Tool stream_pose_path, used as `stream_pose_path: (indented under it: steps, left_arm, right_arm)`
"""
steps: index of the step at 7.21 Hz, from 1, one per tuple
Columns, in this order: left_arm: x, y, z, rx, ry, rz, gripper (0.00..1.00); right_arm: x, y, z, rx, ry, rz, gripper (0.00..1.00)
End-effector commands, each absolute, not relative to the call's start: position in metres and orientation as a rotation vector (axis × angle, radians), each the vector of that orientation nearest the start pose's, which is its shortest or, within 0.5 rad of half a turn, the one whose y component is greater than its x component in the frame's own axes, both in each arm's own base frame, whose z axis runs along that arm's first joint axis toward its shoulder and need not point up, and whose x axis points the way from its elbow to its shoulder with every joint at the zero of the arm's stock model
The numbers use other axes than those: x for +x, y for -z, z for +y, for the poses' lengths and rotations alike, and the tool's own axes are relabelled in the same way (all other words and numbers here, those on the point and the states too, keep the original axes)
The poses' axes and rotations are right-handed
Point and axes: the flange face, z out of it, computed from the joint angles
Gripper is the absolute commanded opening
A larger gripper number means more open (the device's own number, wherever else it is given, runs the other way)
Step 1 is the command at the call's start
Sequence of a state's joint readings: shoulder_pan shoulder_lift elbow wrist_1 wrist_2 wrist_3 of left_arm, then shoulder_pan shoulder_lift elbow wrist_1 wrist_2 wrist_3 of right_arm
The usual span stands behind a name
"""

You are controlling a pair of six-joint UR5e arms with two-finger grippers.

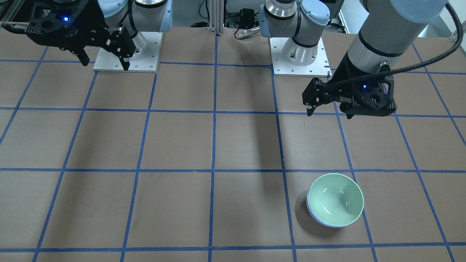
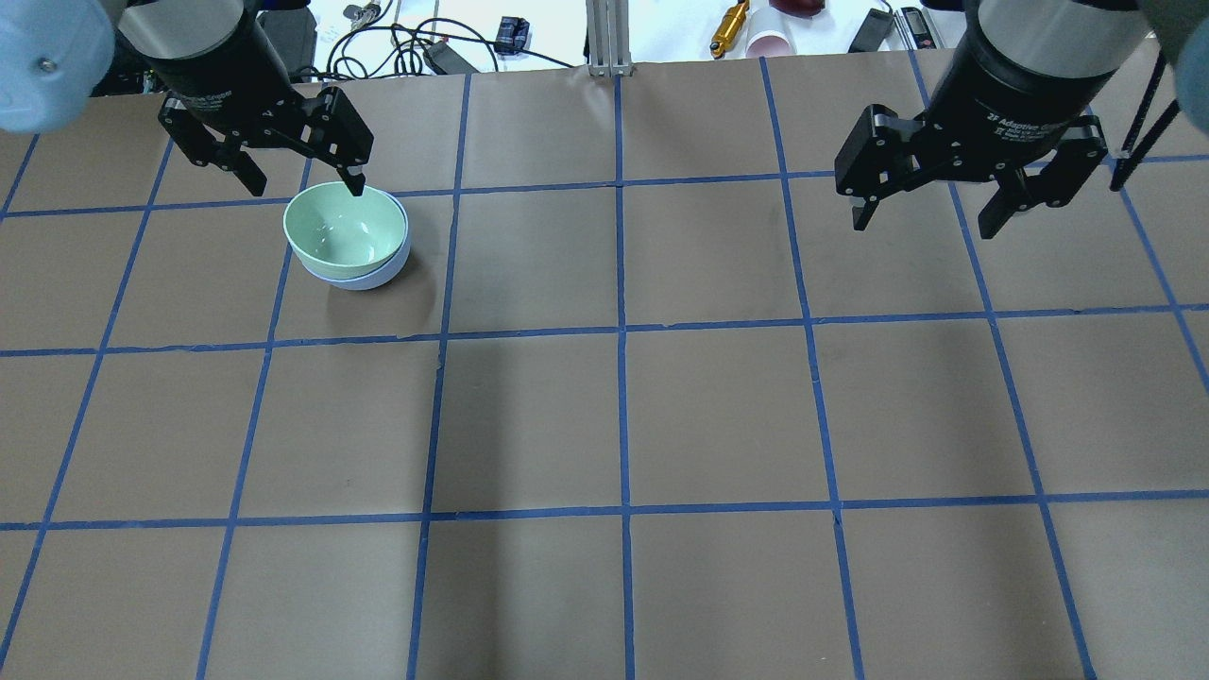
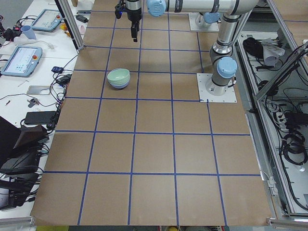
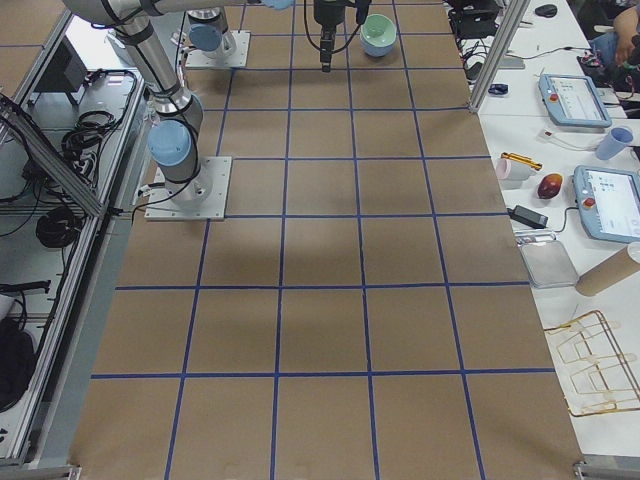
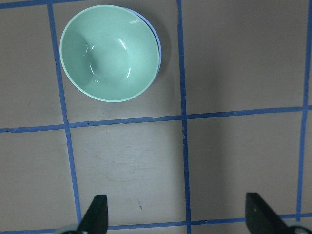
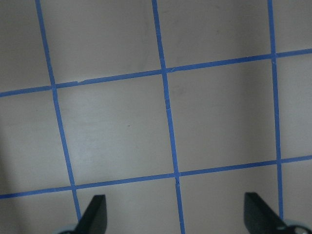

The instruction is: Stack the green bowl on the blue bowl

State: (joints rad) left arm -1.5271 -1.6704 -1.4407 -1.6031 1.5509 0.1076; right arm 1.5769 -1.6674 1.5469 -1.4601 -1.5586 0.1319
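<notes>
The green bowl (image 1: 335, 198) sits nested inside the blue bowl (image 1: 313, 215), upright on the brown table. Only a strip of the blue bowl's rim and side shows beneath it. The stack also shows in the overhead view, with the green bowl (image 2: 345, 229) over the blue bowl (image 2: 373, 277), and in the left wrist view, where the green bowl (image 5: 109, 51) hides all but an edge of the blue bowl (image 5: 157, 46). My left gripper (image 1: 329, 111) (image 2: 304, 179) is open, empty and raised well above the table, apart from the bowls. My right gripper (image 2: 924, 222) (image 1: 105, 62) is open and empty, far from them.
The table is covered in brown paper with a blue tape grid. The two arm base plates (image 1: 125, 54) (image 1: 300, 62) stand at the robot's edge. Cables, cups and tablets (image 4: 575, 95) lie on the bench beyond the table's far edge.
</notes>
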Motion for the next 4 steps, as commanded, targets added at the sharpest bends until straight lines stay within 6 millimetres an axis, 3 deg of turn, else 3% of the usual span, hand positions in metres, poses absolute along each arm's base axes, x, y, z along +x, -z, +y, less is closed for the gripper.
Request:
stream_pose_path:
  steps: [1, 4]
  left_arm:
    - [-0.1152, -0.519, -0.5218, 0.108, 0.05, 3.171, 1.0]
    - [-0.1152, -0.526, -0.5138, 0.12, 0.067, 3.166, 1.0]
  right_arm:
    - [0.1373, -0.5344, -0.4482, 0.197, 0.015, 3.122, 1.0]
    - [0.1373, -0.5344, -0.4482, 0.197, 0.015, 3.122, 1.0]
